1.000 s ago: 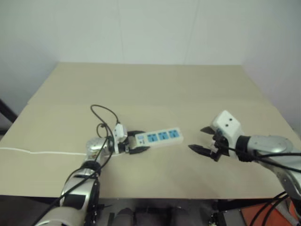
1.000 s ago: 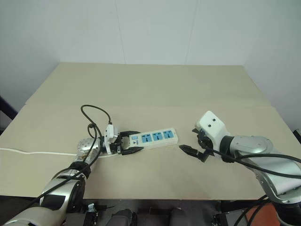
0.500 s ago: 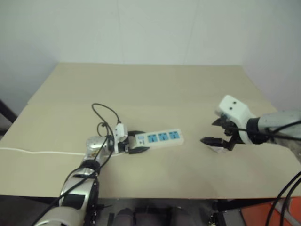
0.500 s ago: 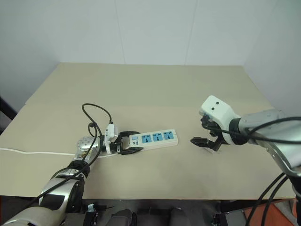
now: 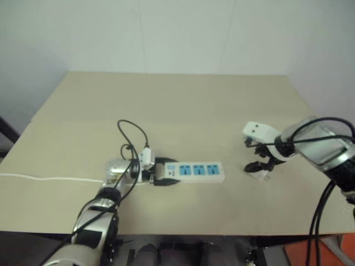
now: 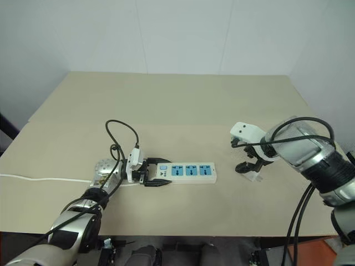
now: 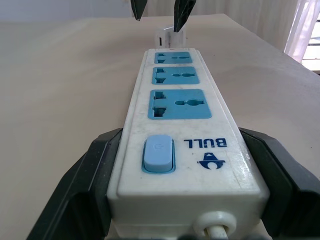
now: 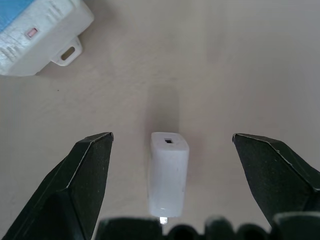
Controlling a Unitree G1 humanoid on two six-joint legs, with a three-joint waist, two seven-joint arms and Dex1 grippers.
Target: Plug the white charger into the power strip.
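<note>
One power strip [image 6: 186, 172] lies flat on a tan table [image 6: 183, 105], its three blue sockets [image 7: 174, 83] facing up and a single blue switch [image 7: 158, 152] at the end nearest the left gripper [image 6: 151, 173]. That gripper's two black fingers [image 7: 95, 175] are clamped on the strip's switch end, one on each long side, where a thin white cord [image 6: 44, 179] leaves it and runs off the table's left edge. One white charger [image 8: 169, 172] lies on the table just past the strip's far end, well apart from the left gripper. The right gripper [image 8: 172, 150] hangs above it pointing down, its two fingers spread wide with the charger between them, neither touching it. A black cable [image 6: 119, 136] loops up over the left wrist.
</note>
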